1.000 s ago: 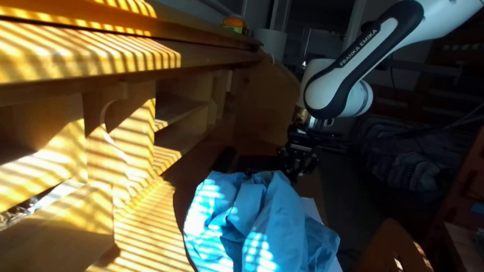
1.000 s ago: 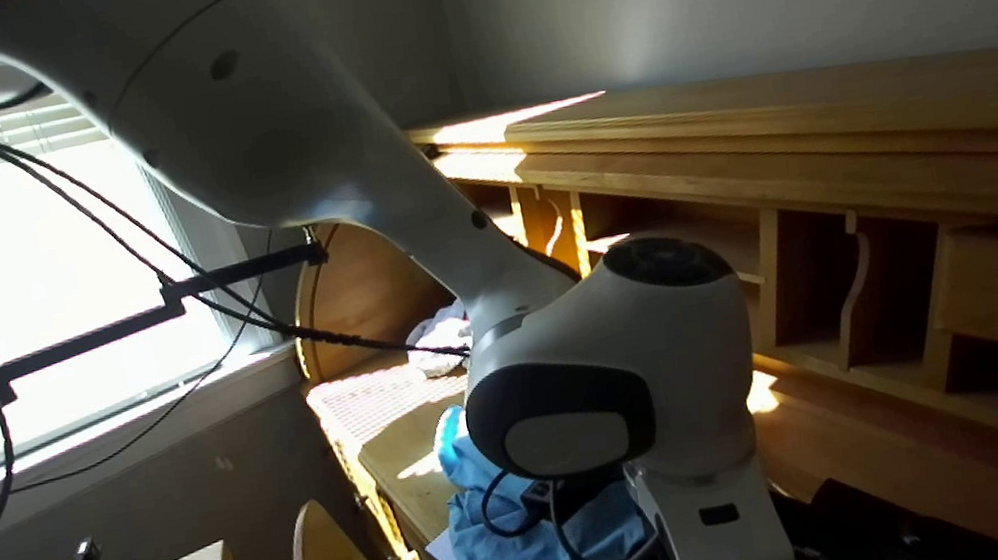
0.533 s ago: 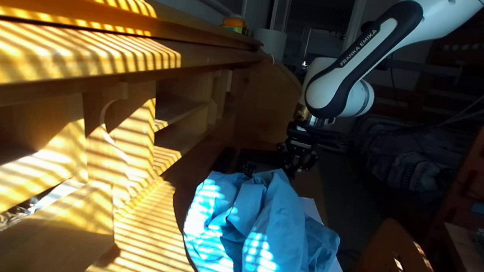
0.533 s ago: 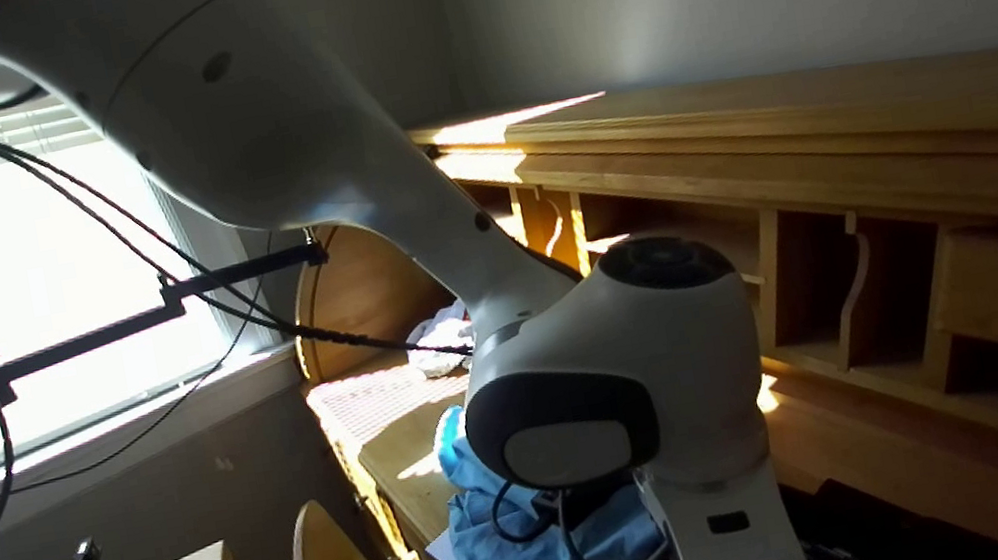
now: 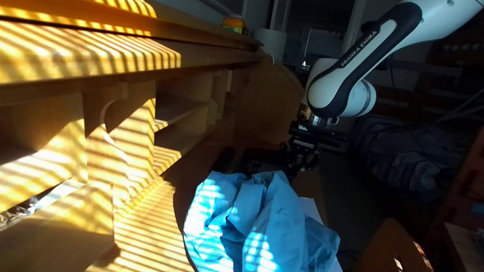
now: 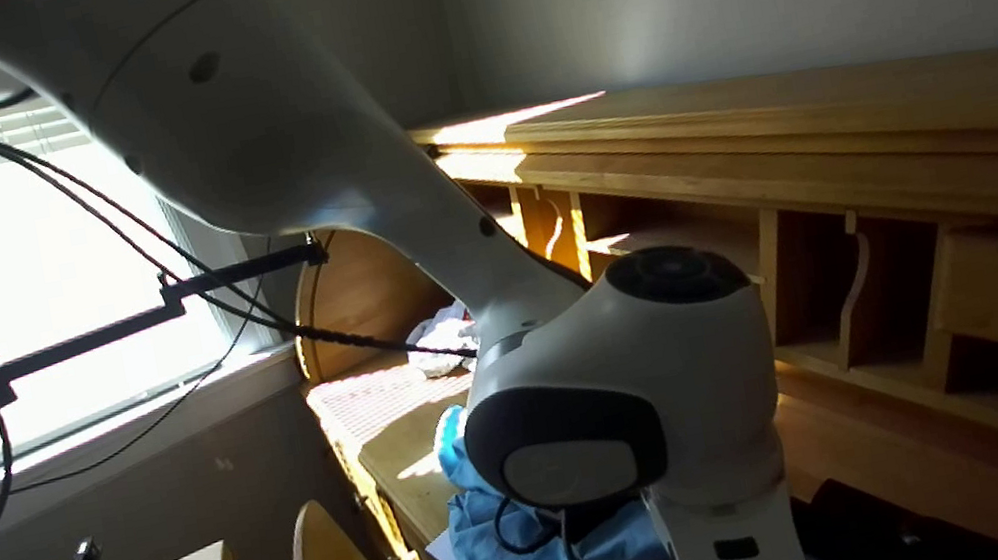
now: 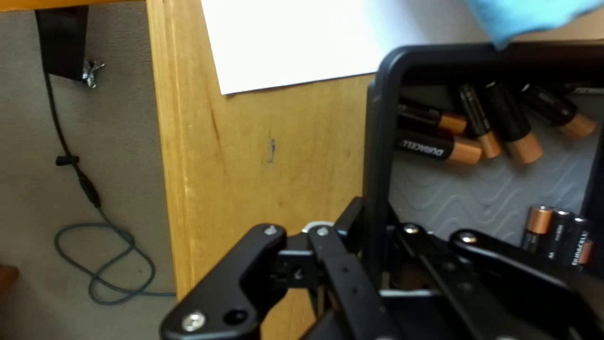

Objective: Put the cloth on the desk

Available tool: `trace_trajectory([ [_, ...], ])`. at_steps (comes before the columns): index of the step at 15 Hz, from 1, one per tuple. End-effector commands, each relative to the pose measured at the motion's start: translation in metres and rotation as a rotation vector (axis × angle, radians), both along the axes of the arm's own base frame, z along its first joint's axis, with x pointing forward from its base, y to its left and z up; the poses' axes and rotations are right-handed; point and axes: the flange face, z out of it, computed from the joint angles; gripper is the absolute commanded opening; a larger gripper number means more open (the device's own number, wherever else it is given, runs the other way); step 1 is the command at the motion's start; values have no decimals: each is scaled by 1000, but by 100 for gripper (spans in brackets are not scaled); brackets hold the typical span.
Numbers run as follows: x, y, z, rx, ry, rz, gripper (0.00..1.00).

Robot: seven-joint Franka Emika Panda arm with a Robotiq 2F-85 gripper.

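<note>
- the end effector [image 7: 375,215], at the bottom of the wrist view, is drawn in to the thickness of one wall: its two black fingers [image 7: 347,264] pinch the side of a black tray [image 7: 383,141], one finger outside and one inside.
- the tray reaches ahead of the end effector and to its right; whether its base rests on the desk [image 7: 283,189] or is raised cannot be told.
- inside it, ahead and to the right of the fingers, lie loose black-and-copper batteries [image 7: 512,123], some lettered "duracell"; three more are side by side farther right.
- the blue cloth [image 5: 268,216] lies heaped and crumpled on the desk. in an exterior view it is nearer the camera than the end effector, lower and striped with sunlight; in the wrist view a corner, ahead and to the right of the fingers, overlaps the tray's far rim, though contact is unclear.
- a white sheet of paper [image 7: 292,42], ahead of the end effector, is flat on the desk and partly under the cloth.
- left of the end effector in the wrist view, past the desk's edge, a dark cable [image 7: 88,189] loops on the floor [image 7: 118,141].
</note>
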Motion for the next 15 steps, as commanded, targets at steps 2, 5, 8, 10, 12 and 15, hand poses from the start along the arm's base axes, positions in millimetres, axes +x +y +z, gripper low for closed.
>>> trace_trajectory([
  [2,-7,-12,2,5,-18,-11,2],
  [5,-8,-18,-1,-1,-11,-1,2],
  [8,-9,-23,-6,-10,2,5,2],
  [10,-9,-27,-6,-14,5,5,33],
  [12,-9,-30,-4,-13,3,-2,40],
  [15,-8,-26,6,0,-13,3,61],
])
